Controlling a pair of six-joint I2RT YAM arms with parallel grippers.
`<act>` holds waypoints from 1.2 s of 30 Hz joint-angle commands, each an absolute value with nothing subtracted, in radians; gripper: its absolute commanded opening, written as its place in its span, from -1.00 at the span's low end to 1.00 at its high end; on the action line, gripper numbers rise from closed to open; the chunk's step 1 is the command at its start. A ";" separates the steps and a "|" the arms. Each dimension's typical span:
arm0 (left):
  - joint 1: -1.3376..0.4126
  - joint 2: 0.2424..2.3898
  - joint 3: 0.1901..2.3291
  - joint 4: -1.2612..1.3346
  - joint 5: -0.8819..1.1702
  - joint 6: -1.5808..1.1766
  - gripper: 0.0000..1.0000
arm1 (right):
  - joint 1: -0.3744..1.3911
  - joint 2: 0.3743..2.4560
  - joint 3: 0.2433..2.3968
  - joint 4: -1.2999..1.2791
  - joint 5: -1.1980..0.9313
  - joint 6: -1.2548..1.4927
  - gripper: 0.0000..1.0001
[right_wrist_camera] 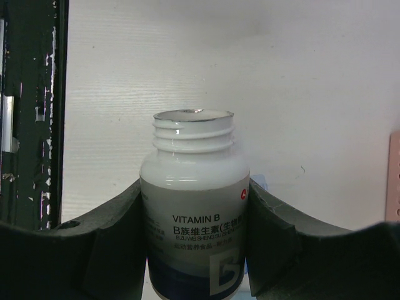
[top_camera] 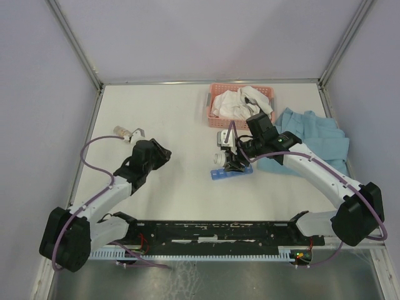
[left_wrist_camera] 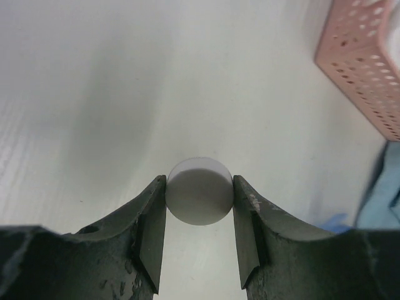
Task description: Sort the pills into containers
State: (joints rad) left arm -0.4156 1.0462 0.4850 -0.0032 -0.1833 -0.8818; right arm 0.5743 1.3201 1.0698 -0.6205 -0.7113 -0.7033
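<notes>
Bottle stands uncapped in your right hand, 12 o'clock of containers, ready for pouring; left hand pinches white disc.

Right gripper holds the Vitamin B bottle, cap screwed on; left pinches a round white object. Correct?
No: the bottle in the right gripper has no cap, as the right wrist view shows. The left gripper does pinch a round white object.

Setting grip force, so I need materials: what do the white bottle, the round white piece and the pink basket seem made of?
The bottle: glossy white plastic, probably; moulded screw threads and soft highlights at the neck, printed label. The round piece, likely its cap: matte white plastic, evenly coloured, no shine. The basket: stiff pink plastic, semi-matte, its wall punched with rows of small holes.
</notes>
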 commanded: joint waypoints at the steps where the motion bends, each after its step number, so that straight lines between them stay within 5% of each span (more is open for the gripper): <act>1: -0.379 1.136 0.592 -0.111 -0.296 -0.732 -0.72 | 0.578 1.284 1.077 -0.587 -0.745 -0.695 -0.98; 30: -0.263 1.461 0.742 -0.141 -0.291 -0.683 -0.55 | 0.569 1.294 1.081 -0.600 -0.752 -0.699 -0.98; 36: -0.256 1.484 0.754 -0.141 -0.302 -0.680 -0.23 | 0.565 1.295 1.081 -0.600 -0.760 -0.696 -0.98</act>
